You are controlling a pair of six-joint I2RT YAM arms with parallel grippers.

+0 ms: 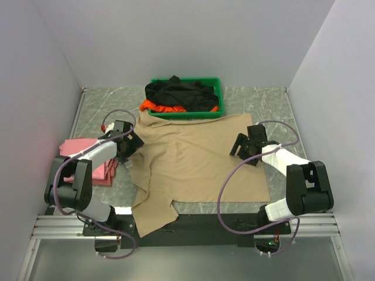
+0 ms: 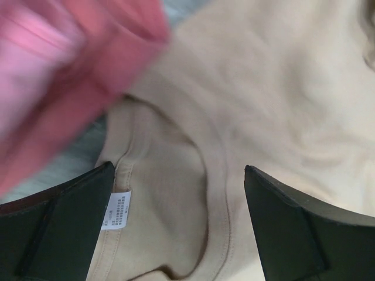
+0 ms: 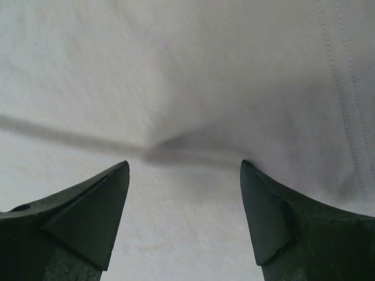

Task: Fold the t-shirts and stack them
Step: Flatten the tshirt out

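Left pincer (image 2: 179, 175): open, poised over the collar (image 2: 218, 175) and label (image 2: 117, 212) of the beige shirt (image 1: 199, 164). That shirt lies spread across the table (image 1: 269, 105), one corner past the near edge. Right pincer (image 3: 184, 170): open, just above the shirt's right side. Pink shirt (image 1: 88, 161): piled at my left. Black shirt (image 1: 179, 93) and orange shirt (image 1: 161, 108): in the green tray (image 1: 193, 115)
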